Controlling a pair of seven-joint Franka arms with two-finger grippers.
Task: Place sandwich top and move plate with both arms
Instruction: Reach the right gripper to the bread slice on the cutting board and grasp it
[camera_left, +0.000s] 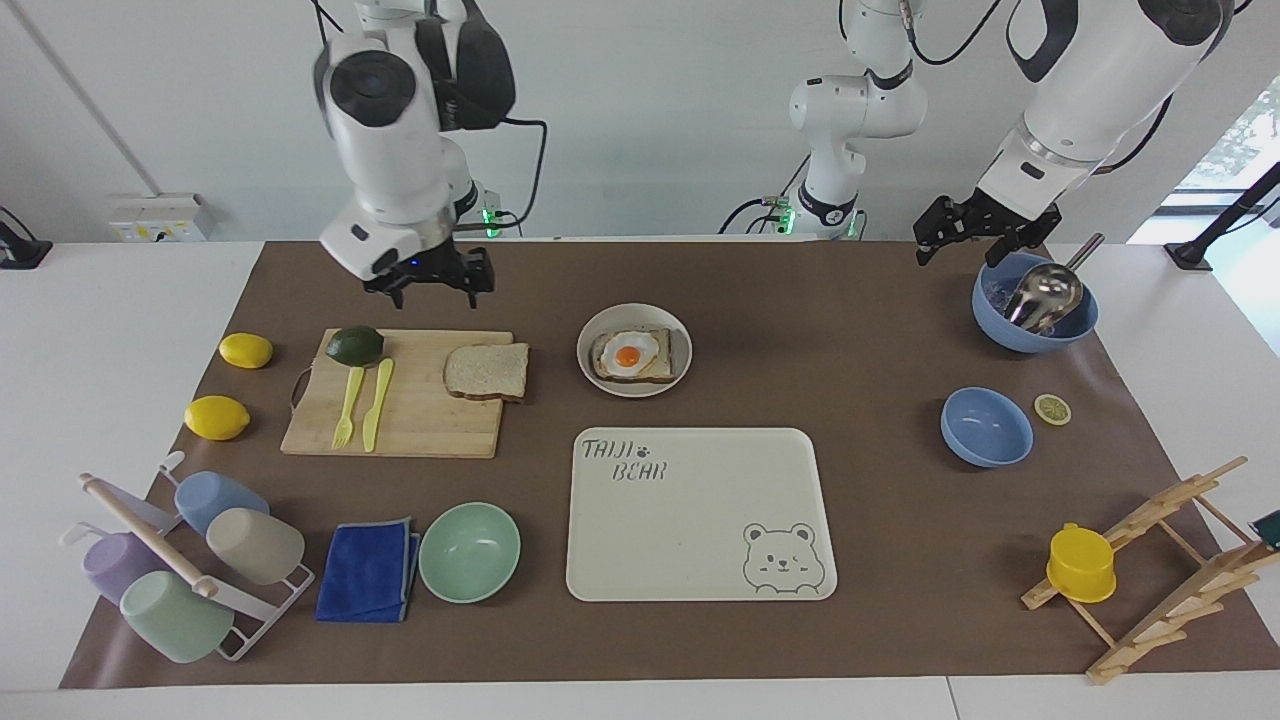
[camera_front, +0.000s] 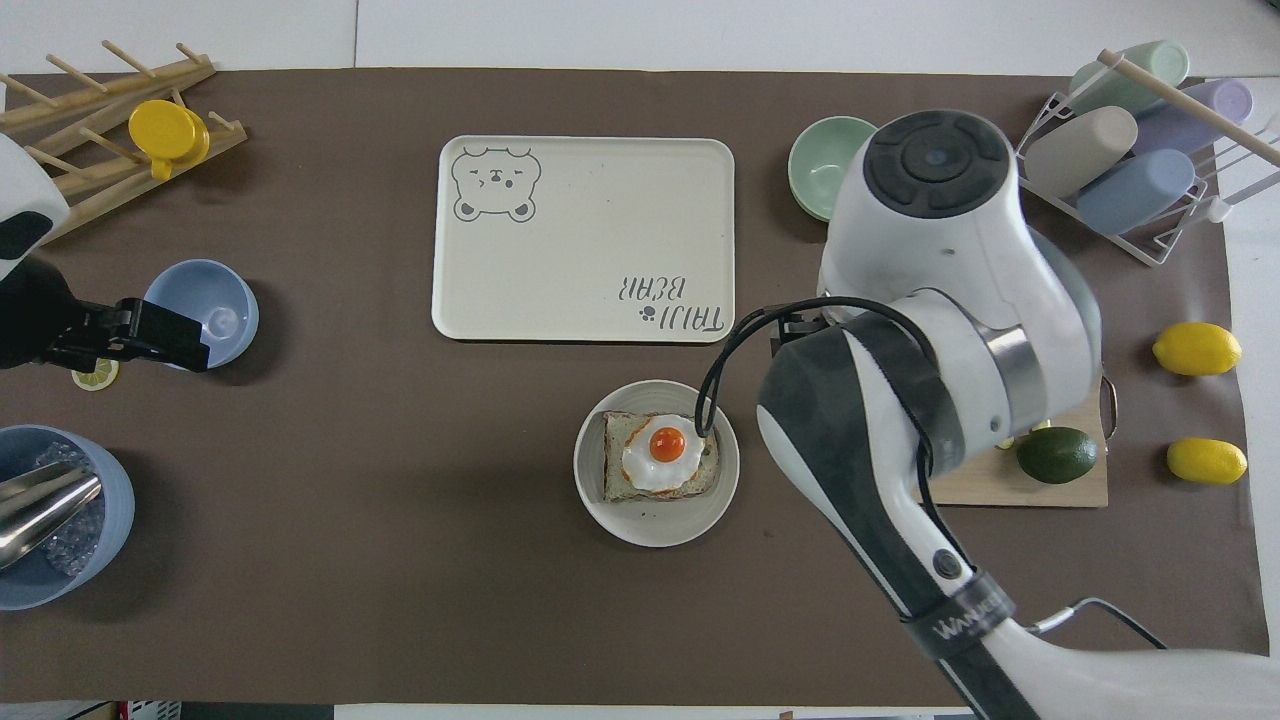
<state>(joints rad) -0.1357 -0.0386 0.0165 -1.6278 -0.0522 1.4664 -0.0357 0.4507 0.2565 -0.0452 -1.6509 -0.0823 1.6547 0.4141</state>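
A white counter (camera_left: 120, 320) carries a wide brown mat (camera_left: 860, 330), with a plain white wall filling the top of the facing view. Mid-frame sits the small round cream-white plate (camera_left: 597, 375), holding a toast slice with a fried egg (camera_left: 630, 355). Below it in the facing view lies the rectangular cream bear-print tray (camera_left: 700, 540). Left of centre is the pale wooden cutting board (camera_left: 430, 425), and on its corner toward the plate rests the sandwich top, a square slice of pale brown bread (camera_left: 487, 371).

The right hand (camera_left: 430, 285) hangs in the upper left of the facing view, over the mat just above the board's upper edge, its fingers spread apart and holding nothing. The bread slice lies below it and a little toward the plate, untouched. In the overhead view the right arm hides the slice.

The left hand (camera_left: 975, 235) waits at upper right, high above the mat near the small empty blue bowl, fingers parted, empty.
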